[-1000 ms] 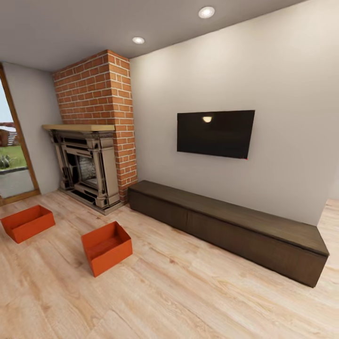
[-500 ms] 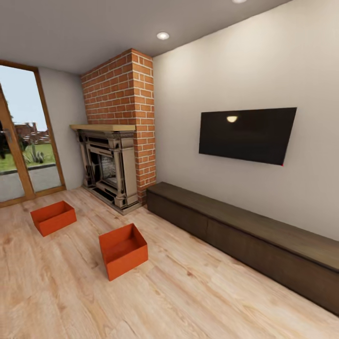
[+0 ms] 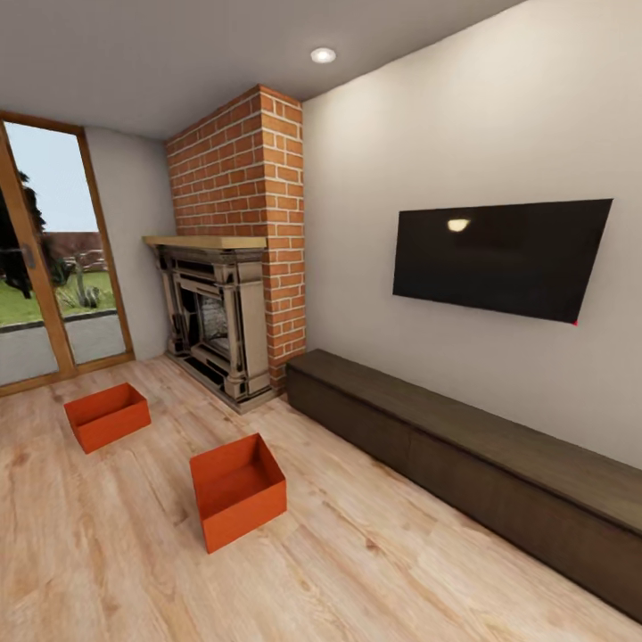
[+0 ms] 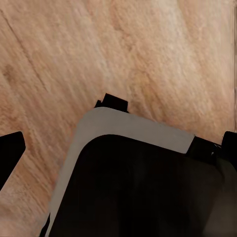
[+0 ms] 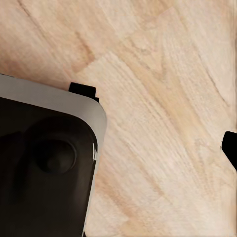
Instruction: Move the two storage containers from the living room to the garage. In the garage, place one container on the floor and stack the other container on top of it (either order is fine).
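1. The two storage containers stand on the light wood-plank flooring of the living room, well apart from each other. The nearer container is at about 7 o'clock in the head view; the farther container is at about 9 o'clock, near the glass doors.
2. Both are lidless, upright and look empty. With thin plastic walls and a flat base they should be light and fairly stiff, though the walls may flex and the smooth plastic may slip under a pinch.
3. A likely hold is on a top rim, one finger inside and one outside a wall, or both arms on opposite walls.
4. In the left wrist view a dark finger tip shows at one edge and another at the far edge, with the robot's own base and floor between; the jaws look spread wide and hold nothing.
5. In the right wrist view one finger tip is at the edge; I cannot tell how far that gripper is spread. Nothing shows between the fingers.
6. Beyond the containers: fireplace mantel and brick chimney at 11 o'clock, long dark chest at 4 o'clock, wall screen above it.
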{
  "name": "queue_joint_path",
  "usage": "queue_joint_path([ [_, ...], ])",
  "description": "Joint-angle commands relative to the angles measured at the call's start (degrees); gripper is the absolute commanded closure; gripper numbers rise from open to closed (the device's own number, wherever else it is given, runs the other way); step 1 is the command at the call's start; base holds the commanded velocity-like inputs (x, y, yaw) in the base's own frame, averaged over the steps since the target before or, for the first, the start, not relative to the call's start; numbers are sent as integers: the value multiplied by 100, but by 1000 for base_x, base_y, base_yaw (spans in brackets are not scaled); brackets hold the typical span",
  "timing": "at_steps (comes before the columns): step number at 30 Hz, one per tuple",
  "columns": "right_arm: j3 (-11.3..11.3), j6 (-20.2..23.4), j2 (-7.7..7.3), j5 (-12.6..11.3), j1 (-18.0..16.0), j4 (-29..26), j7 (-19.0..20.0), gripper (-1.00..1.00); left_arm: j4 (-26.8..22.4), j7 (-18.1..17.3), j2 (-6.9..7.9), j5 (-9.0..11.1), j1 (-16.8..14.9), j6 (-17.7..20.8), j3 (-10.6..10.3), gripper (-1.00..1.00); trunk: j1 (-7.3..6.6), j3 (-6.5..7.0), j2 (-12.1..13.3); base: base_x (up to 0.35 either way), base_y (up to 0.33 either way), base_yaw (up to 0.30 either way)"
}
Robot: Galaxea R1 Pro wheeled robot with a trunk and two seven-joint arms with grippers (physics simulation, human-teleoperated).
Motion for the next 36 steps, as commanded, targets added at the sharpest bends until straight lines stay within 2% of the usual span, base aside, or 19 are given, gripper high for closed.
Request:
queue_joint_path([
  [1,24,-9,-3,32,-5,8,-28,-100,-15,4,-1,19,0,38,20,-100,3,-7,-3,324,-86,0],
  [14,17,-11,1,33,-5,8,-40,-100,-15,4,-1,18,0,38,20,-100,3,-7,-3,324,-88,21],
  [24,24,-13,-5,34,-5,8,-41,-100,-15,4,-16,23,0,-36,24,-100,3,-7,-3,313,-90,254],
  [36,25,-13,-5,33,-5,8,-41,-100,-15,4,-19,54,0,-50,45,-100,3,-7,-3,147,-64,273],
])
